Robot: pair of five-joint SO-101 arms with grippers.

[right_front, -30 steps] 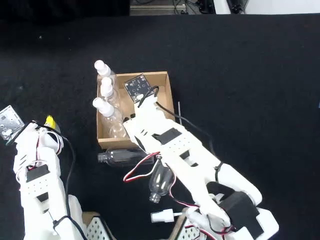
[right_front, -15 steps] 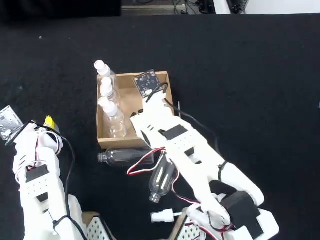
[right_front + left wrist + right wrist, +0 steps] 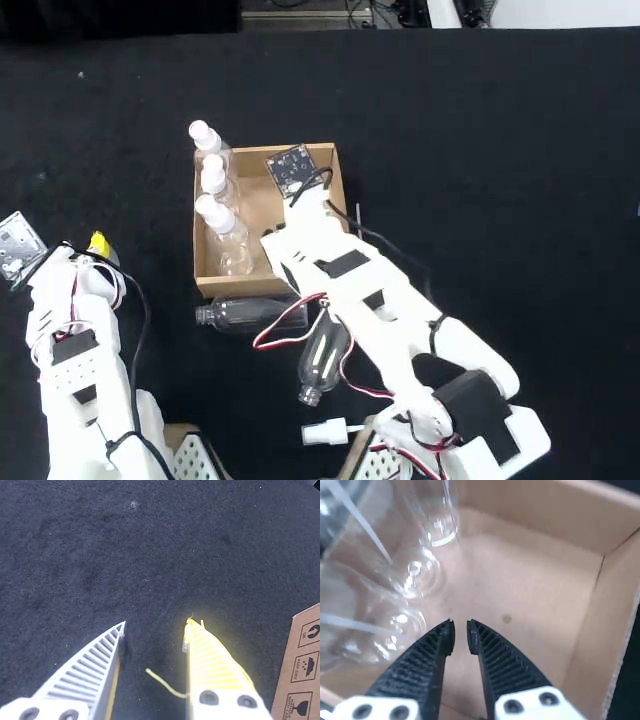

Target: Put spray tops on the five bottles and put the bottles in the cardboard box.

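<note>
While three capped bottles [image 3: 222, 225] stand in a row along one wall of the cardboard box [image 3: 250, 150], two uncapped bottles [image 3: 250, 314] lie on the black table [image 3: 500, 150] just outside it, and one loose spray top [image 3: 325, 433] lies near my arms' bases. My right gripper [image 3: 460, 630] hangs inside the box beside the standing three, its fingers all but pressed together with a thin slit between them, holding nothing. My left gripper [image 3: 155, 627] is partly open over the table, empty, near a corner of the box.
</note>
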